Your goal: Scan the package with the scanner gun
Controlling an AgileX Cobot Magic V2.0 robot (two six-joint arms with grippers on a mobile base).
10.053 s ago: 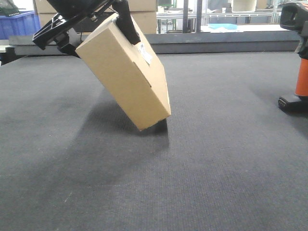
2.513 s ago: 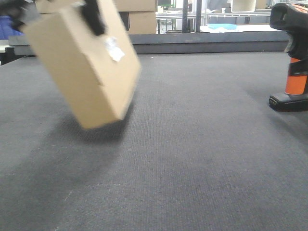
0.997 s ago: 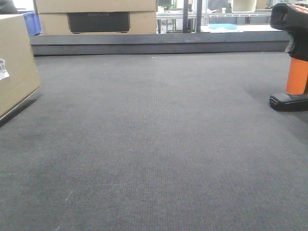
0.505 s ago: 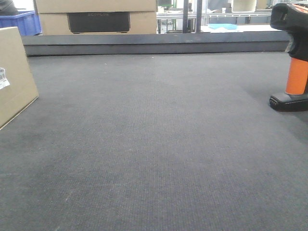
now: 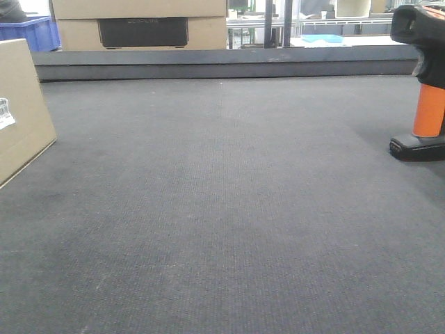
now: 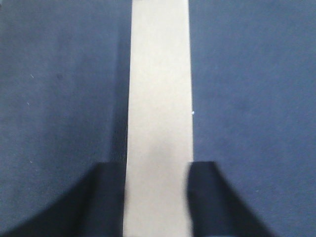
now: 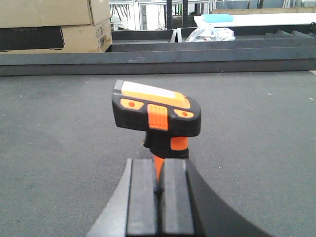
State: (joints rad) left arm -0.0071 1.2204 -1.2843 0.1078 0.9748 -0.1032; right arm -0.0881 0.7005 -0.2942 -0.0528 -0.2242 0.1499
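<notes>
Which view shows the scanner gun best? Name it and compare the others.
The right wrist view: the scanner gun fills the centre, its head and orange trigger sharp, just beyond the right gripper's fingers. The front view cuts it off at the right edge, showing handle and base. The left wrist view shows only the package.

Left claw [image 6: 157,197] has let go, fingers spread; right claw [image 7: 159,197] pressed together.

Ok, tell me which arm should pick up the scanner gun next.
The right one. Its gripper is lined up just in front of the scanner gun, while the left gripper straddles the package at the far left.
</notes>
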